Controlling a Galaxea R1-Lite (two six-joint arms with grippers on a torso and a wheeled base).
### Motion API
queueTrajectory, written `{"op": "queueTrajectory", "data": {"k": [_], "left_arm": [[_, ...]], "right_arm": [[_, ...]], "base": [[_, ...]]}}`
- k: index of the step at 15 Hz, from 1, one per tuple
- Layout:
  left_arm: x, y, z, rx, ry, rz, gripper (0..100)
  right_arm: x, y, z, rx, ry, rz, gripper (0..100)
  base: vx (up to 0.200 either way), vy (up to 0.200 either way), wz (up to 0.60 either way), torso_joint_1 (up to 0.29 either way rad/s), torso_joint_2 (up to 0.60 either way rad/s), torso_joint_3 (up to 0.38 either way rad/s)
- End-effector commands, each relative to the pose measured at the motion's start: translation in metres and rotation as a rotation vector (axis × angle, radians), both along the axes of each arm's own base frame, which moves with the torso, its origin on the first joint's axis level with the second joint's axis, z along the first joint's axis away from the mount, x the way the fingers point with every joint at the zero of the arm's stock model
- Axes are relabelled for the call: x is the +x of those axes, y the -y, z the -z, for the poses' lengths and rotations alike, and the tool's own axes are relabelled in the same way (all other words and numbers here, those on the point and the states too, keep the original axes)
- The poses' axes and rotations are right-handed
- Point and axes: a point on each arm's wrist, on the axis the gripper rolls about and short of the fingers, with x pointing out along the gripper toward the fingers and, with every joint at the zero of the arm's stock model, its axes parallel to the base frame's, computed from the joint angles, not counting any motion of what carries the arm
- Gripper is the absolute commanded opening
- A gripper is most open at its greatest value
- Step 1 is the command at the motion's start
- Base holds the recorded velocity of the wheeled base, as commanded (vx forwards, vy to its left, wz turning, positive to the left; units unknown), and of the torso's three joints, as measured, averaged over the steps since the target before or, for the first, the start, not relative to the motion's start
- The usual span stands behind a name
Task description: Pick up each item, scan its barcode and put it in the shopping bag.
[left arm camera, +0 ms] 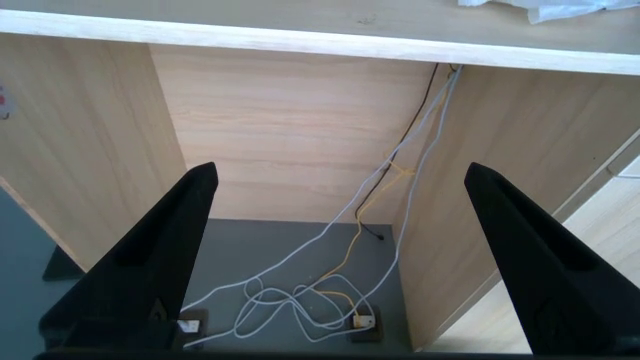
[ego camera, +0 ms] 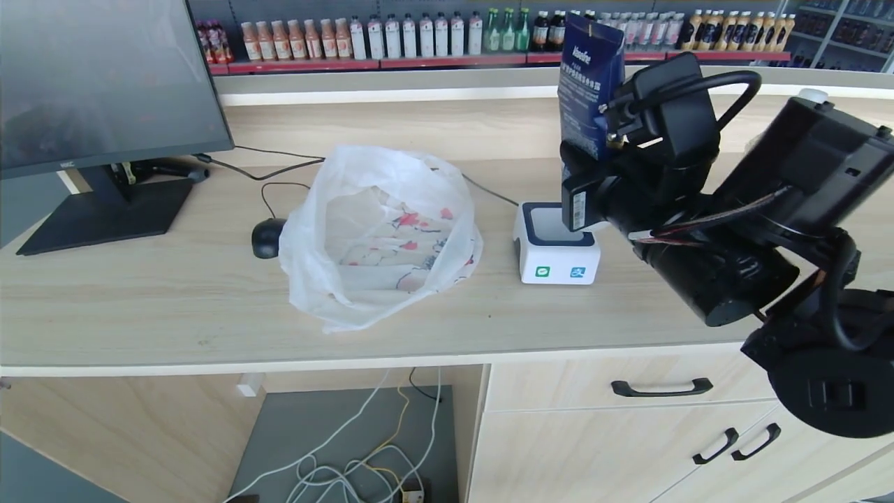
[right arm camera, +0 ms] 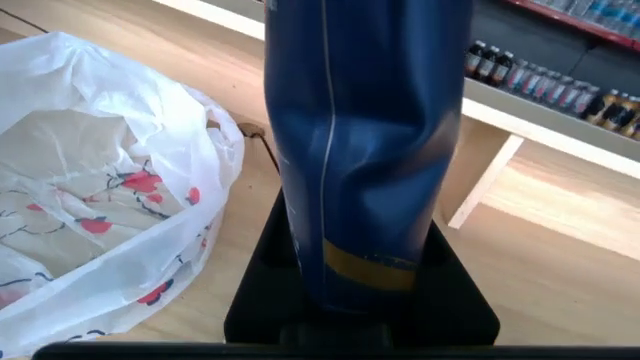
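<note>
My right gripper (ego camera: 583, 150) is shut on a tall dark blue pouch (ego camera: 589, 84), held upright just above the white barcode scanner (ego camera: 557, 244) on the counter. In the right wrist view the blue pouch (right arm camera: 365, 140) stands pinched between the black fingers (right arm camera: 262, 290), with the white shopping bag (right arm camera: 95, 200) off to one side. The shopping bag (ego camera: 380, 234) lies open on the counter left of the scanner, red and blue print on it. My left gripper (left arm camera: 340, 260) hangs open below the counter edge, its fingers (left arm camera: 140, 270) wide apart and holding nothing.
A monitor (ego camera: 105, 77) on a black stand occupies the counter's left end, with a black mouse (ego camera: 267, 237) and cables by the bag. Drawers (ego camera: 660, 388) sit under the counter at right. Loose cables (left arm camera: 320, 300) lie on the floor below. Bottle shelves (ego camera: 454, 35) line the back.
</note>
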Motion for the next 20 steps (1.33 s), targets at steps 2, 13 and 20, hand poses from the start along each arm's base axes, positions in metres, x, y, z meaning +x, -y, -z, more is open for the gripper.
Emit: {"op": "queueTrajectory", "data": {"k": [2, 13, 20], "left_arm": [[0.000, 0.000, 0.000, 0.000, 0.000, 0.000, 100], [0.000, 0.000, 0.000, 0.000, 0.000, 0.001, 100], [0.000, 0.000, 0.000, 0.000, 0.000, 0.001, 100]], "right_arm": [[0.007, -0.005, -0.024, -0.063, -0.008, -0.014, 0], [0.030, 0.006, -0.040, -0.617, 0.083, -0.148, 0], [0.029, 0.009, -0.022, -0.859, 0.091, -0.212, 0]], "base": [[0.000, 0.000, 0.00, 0.000, 0.00, 0.000], [0.000, 0.000, 0.00, 0.000, 0.00, 0.000], [0.000, 0.000, 0.00, 0.000, 0.00, 0.000]]}}
